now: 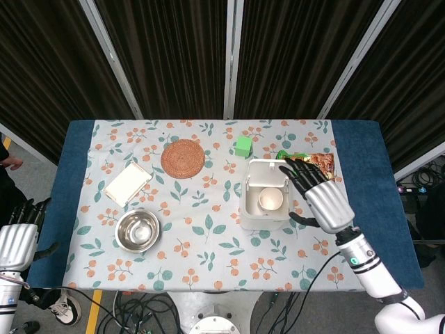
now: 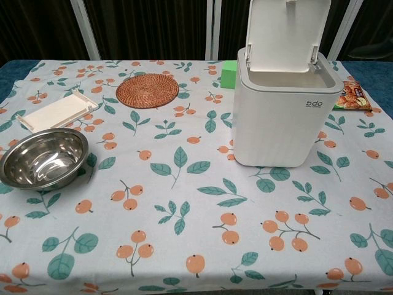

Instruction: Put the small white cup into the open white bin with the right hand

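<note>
One cup (image 1: 270, 200): small, white, lying inside bin (image 1: 265, 194), mouth up, on the bin floor toward its right side; hidden behind the bin wall in chest view
Bin: white, lid tipped up at the back, standing on worktop (image 1: 201, 229) right of centre
Right hand (image 1: 318, 194): just beside bin's right wall, fingers (image 1: 297, 172) spread and empty, reaching over the bin's far right corner; touching rim or not, cannot tell; partly visible at upper right edge of chest view
Left hand (image 1: 17, 233): low at left edge of head view, off the worktop, fingers apart, holding nothing
Task status, judged: placement done, cup released inside bin; left to do, at most drawing the right hand clear of the bin
Also on worktop, none in the way: steel bowl (image 1: 137, 230), woven mat (image 1: 183, 158), white tray (image 1: 128, 184), green block (image 1: 243, 145), snack packet (image 1: 316, 162) under and beyond the right fingers
</note>
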Robot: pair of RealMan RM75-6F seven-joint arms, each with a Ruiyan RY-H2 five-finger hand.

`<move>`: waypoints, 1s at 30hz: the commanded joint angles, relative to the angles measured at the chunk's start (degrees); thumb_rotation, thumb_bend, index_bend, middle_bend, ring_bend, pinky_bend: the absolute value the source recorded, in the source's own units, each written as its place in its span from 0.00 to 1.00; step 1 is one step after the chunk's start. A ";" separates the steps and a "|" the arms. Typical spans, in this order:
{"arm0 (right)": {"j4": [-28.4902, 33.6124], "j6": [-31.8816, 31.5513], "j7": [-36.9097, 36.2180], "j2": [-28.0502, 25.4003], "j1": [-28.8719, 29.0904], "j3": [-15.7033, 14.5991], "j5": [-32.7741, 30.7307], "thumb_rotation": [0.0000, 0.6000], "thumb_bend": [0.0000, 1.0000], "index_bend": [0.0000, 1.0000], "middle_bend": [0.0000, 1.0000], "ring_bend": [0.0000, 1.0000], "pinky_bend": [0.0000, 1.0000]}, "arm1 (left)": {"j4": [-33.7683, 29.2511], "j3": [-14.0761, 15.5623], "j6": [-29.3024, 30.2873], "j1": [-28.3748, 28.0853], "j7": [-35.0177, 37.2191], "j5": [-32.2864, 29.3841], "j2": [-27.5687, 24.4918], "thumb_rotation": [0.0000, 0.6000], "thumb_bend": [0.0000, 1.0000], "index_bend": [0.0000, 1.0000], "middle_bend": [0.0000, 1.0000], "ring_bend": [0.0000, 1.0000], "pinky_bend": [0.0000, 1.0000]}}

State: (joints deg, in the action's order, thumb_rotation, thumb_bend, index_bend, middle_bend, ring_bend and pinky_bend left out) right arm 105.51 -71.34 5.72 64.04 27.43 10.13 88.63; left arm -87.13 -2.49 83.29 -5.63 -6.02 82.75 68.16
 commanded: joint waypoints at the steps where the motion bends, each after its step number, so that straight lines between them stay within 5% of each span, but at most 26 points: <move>1: -3.16 -6.38 2.91 -1.69 -6.38 -3.56 -0.02 1.00 0.05 0.00 0.00 0.00 0.09 | 0.02 0.20 0.38 0.16 0.01 0.47 0.03 1.00 0.16 0.08 0.14 0.04 0.11; 9: -12.51 -15.29 0.85 0.04 -17.35 -8.24 -3.96 1.00 0.05 0.00 0.00 0.00 0.00 | -0.77 -0.04 0.29 -0.46 -0.94 1.19 0.15 1.00 0.16 0.08 0.14 0.04 0.11; 16: -21.48 -11.59 -4.86 3.01 -19.17 -7.86 -9.40 1.00 0.05 0.00 0.00 0.00 0.00 | -1.14 -0.04 0.54 -0.74 -1.68 1.92 0.11 1.00 0.16 0.08 0.14 0.04 0.11; 30: -22.62 -11.75 -6.39 4.44 -19.84 -7.02 -7.58 1.00 0.06 0.00 0.00 0.00 0.00 | -2.34 -0.23 1.36 -0.32 -2.10 1.60 -0.52 1.00 0.16 0.08 0.14 0.04 0.11</move>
State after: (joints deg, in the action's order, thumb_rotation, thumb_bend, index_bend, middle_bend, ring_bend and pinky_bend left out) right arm 82.81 -83.05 -0.64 68.54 7.65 3.05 81.00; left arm -89.49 -2.71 84.62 -5.96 -8.15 84.33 67.62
